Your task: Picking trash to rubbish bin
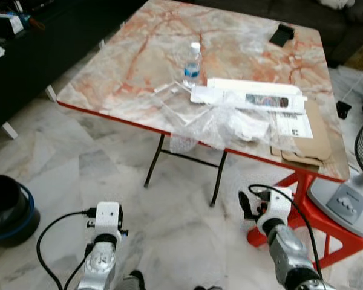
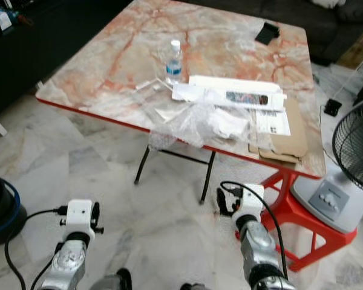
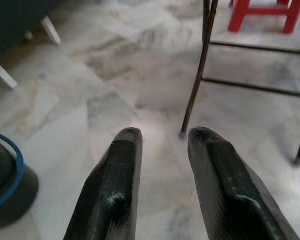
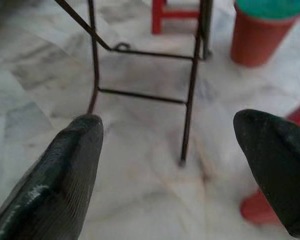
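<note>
On the table (image 1: 109,84), crumpled clear plastic wrap (image 1: 221,124) lies at the near edge, just beside a water bottle (image 1: 192,65). The bin (image 1: 6,208) stands on the floor left of the table. Left pincer (image 3: 162,137) slightly parted, right pincer (image 4: 167,125) wide open, both empty, low before the table.

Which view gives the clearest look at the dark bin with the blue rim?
The left eye view: the bin sits on the floor at the robot's left, its opening and blue rim visible. The right eye view crops it at the edge; the left wrist view catches part of its side.
</note>
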Controlling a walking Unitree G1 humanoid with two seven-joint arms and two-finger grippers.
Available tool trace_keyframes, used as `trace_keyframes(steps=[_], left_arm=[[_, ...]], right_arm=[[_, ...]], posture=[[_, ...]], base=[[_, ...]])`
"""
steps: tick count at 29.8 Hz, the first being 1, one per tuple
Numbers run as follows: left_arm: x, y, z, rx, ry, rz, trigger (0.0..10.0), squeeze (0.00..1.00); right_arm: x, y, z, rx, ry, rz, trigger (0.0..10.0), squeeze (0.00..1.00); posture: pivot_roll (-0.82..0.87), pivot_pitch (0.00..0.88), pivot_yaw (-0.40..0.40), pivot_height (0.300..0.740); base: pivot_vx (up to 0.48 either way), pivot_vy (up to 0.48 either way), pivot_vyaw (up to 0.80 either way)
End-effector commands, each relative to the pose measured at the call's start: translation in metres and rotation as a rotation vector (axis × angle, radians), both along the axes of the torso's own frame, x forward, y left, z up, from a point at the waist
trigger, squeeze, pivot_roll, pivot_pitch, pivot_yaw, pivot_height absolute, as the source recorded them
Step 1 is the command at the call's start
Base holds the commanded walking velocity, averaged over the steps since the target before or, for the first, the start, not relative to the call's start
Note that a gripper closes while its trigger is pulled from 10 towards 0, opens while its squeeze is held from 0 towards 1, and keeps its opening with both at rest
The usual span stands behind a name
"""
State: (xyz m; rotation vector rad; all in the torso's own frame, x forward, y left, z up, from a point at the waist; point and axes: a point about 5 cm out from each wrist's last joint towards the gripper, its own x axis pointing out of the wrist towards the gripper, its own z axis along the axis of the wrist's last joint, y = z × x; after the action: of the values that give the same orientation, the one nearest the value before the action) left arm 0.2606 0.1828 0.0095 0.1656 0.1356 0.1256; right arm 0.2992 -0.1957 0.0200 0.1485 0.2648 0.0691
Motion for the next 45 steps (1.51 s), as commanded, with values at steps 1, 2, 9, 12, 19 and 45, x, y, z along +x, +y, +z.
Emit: trace_keyframes(steps=[1, 2, 9, 12, 19, 45], left_arm=[[-0.006, 0.000, 0.003, 0.009, -0.039, 0.000, 10.0, 0.00], [-0.009, 0.001, 0.006, 0.011, -0.061, 0.000, 10.0, 0.00], [-0.019, 0.005, 0.034, 0.054, -0.195, -0.016, 10.0, 0.00], [-0.016, 0.003, 0.049, 0.073, -0.252, -0.027, 10.0, 0.00], [0.007, -0.013, 0.100, 0.094, -0.424, -0.052, 10.0, 0.00], [0.037, -0.022, 0.142, 0.134, -0.487, -0.054, 10.0, 0.00]], right_arm=[[-0.005, -0.001, 0.000, -0.020, -0.029, 0.015, 10.0, 0.00], [-0.005, 0.000, 0.002, -0.025, -0.050, 0.022, 10.0, 0.00], [-0.012, -0.005, 0.026, -0.050, -0.215, 0.036, 10.0, 0.00], [-0.010, -0.004, 0.043, -0.043, -0.285, 0.042, 10.0, 0.00], [0.017, 0.021, 0.115, 0.003, -0.520, 0.099, 10.0, 0.00], [0.051, 0.129, 0.156, 0.166, -0.510, 0.343, 10.0, 0.00]], posture=[[0.08, 0.177, -0.102, 0.740], [0.08, 0.177, -0.102, 0.740], [0.07, 0.180, -0.107, 0.740], [0.06, 0.181, -0.112, 0.740], [0.06, 0.177, -0.125, 0.740], [0.09, 0.160, -0.129, 0.740]], base=[[0.000, 0.000, 0.00], [0.000, 0.000, 0.00], [0.000, 0.000, 0.00], [0.000, 0.000, 0.00], [0.000, 0.000, 0.00], [0.167, 0.000, 0.00]])
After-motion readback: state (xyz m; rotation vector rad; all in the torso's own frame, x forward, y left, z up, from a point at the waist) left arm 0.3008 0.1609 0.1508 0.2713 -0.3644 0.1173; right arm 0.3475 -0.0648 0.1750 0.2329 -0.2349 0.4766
